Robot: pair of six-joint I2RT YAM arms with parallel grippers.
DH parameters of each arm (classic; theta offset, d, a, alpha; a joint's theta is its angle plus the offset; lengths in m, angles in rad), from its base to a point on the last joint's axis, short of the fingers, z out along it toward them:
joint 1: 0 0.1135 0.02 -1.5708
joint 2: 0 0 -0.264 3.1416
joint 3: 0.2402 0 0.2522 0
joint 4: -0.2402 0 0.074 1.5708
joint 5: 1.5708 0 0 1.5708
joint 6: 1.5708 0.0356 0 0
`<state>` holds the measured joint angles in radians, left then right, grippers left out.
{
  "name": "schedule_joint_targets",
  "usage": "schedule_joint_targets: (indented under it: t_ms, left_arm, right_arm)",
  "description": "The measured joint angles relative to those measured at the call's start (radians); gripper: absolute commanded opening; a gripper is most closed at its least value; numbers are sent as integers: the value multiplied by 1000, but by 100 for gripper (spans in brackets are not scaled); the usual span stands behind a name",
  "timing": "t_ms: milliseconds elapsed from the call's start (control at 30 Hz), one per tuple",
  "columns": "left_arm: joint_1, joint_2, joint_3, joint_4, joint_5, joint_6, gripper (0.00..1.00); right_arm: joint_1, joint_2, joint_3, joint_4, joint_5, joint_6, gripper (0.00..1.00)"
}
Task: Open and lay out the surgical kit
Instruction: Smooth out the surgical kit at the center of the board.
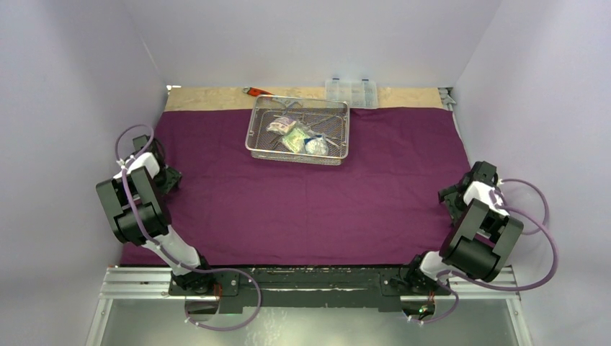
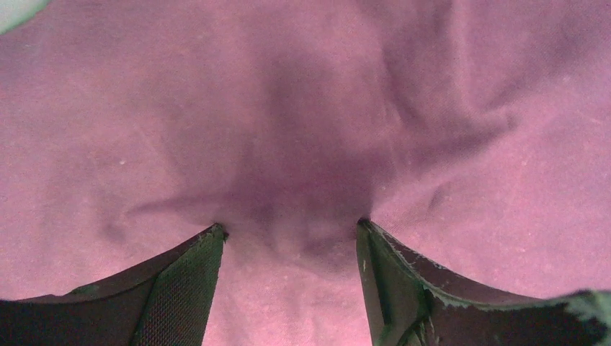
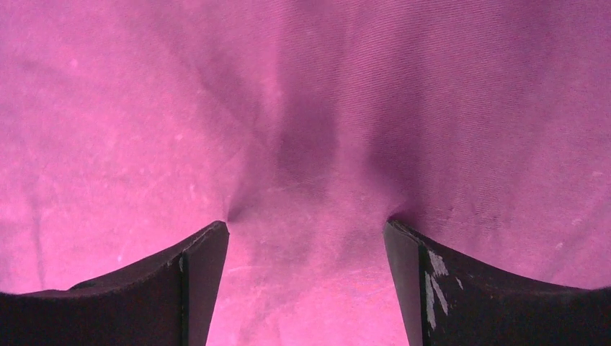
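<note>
Our left end effector (image 2: 290,225) and right end effector (image 3: 306,225) both stand spread, tips touching the purple cloth (image 1: 310,202) laid over the bench. It looks soft and light, so we'd pinch a fold near its edges. The mesh tray (image 1: 297,130) sits on its far side.

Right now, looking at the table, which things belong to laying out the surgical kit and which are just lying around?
Belongs to the job: purple cloth, wire-mesh tray standing on it, clear packets inside the tray.
Just lying about: clear compartment box and red-handled tool, both beyond the cloth's far edge.
</note>
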<state>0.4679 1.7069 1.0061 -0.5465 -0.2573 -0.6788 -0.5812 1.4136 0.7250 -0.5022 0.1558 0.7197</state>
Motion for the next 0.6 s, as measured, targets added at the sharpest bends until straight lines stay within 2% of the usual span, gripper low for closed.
schedule_joint_targets:
  t_ms: [233, 600]
  left_arm:
    - [-10, 19, 24, -27, -66, -45, 68]
    - [-2, 23, 45, -118, -232, -93, 66]
  right_arm:
    - [-72, -18, -22, -25, 96, 48, 83]
    - [-74, -27, 18, -104, 114, 42, 73]
